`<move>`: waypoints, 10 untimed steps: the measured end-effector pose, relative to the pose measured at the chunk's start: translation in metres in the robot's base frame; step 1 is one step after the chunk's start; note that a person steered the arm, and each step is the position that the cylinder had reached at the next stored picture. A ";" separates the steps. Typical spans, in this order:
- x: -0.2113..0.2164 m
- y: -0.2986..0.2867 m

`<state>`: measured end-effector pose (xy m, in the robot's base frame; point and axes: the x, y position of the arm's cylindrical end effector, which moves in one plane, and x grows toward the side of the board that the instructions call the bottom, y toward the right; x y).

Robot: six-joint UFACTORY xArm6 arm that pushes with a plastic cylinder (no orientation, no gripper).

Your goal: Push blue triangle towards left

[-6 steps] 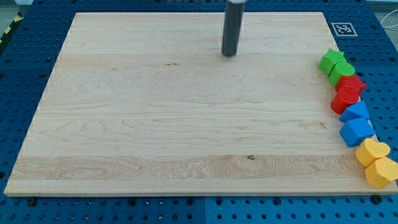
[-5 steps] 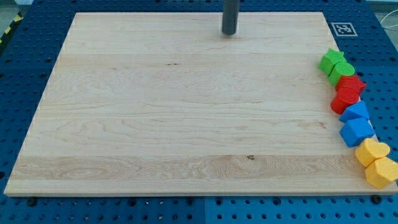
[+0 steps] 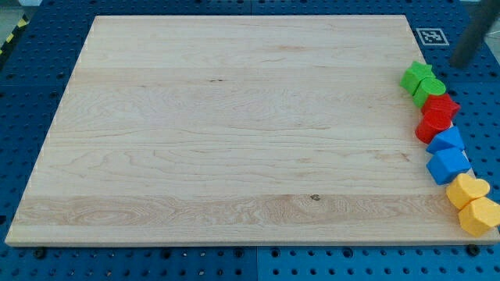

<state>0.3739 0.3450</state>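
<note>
The blue triangle (image 3: pixel 447 140) sits at the right edge of the wooden board (image 3: pixel 234 133), between a red cylinder (image 3: pixel 432 126) above it and a blue cube (image 3: pixel 448 165) below it. My rod shows blurred at the view's top right, off the board over the blue pegboard. My tip (image 3: pixel 462 62) is above and to the right of the block column, far above the blue triangle and touching no block.
The column along the right edge also holds a green star (image 3: pixel 416 75), a green cylinder (image 3: pixel 430 90), a red star (image 3: pixel 443 104), a yellow heart (image 3: pixel 467 189) and a yellow hexagon (image 3: pixel 479 216). A marker tag (image 3: pixel 430 36) lies at the top right.
My rod has moved from the board's top centre to the view's top right, off the board. No block has moved.
</note>
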 end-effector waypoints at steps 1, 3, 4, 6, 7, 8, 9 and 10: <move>0.075 0.000; 0.119 -0.001; 0.128 -0.017; 0.142 -0.043; 0.131 -0.053; 0.131 -0.062; 0.131 -0.085; 0.131 -0.113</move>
